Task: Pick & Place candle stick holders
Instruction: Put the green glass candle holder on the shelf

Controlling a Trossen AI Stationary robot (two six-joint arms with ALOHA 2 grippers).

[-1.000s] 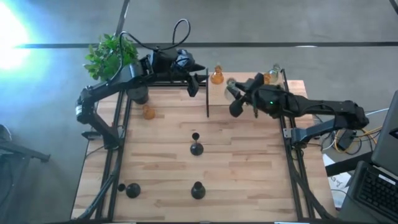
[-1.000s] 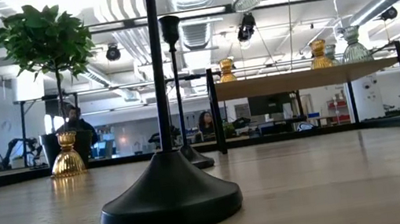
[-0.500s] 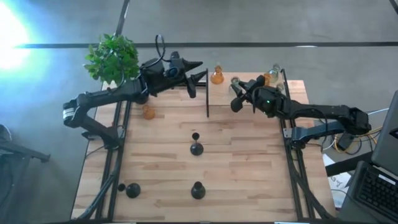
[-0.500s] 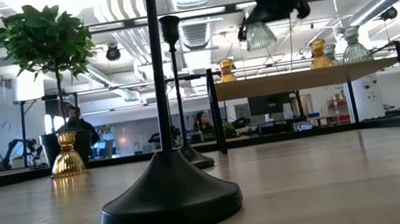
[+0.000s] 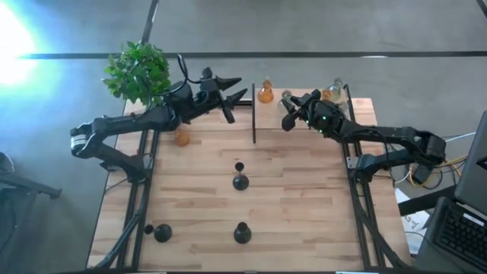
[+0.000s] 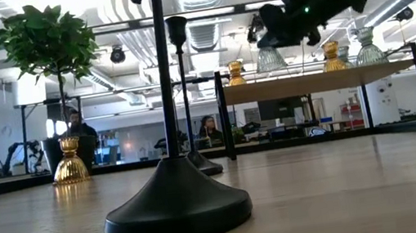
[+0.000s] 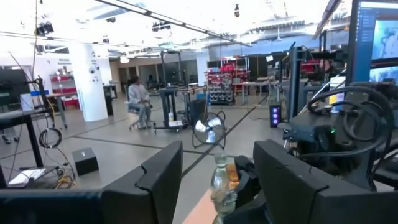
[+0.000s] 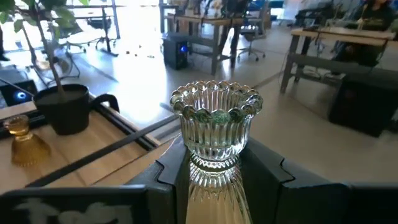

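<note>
The right gripper [image 5: 288, 112] is clamped on a pale clear glass holder [image 8: 214, 130] and carries it in the air over the raised shelf [image 6: 314, 81] at the table's [image 5: 304, 198] far right corner; in the right wrist view the ribbed cup stands upright between the two dark fingers [image 8: 273, 180], its lower part hidden by them. From above, the held piece is mostly covered by the wrist and hard to make out. The left gripper [image 5: 232, 90] hangs empty with its jaws spread wide above the far edge, near the green plant [image 5: 137, 68]. In the low view a black holder [image 6: 177, 208] close to the camera is cut off at the top, and other holders behind it are partly masked. An amber holder [image 5: 181, 137] stands near the left edge; another amber one [image 5: 265, 93] sits on the shelf. Compared with a second ago, the right gripper has moved toward the far edge and lowered its load closer to the shelf, and the left gripper has swung toward the left of the table.
</note>
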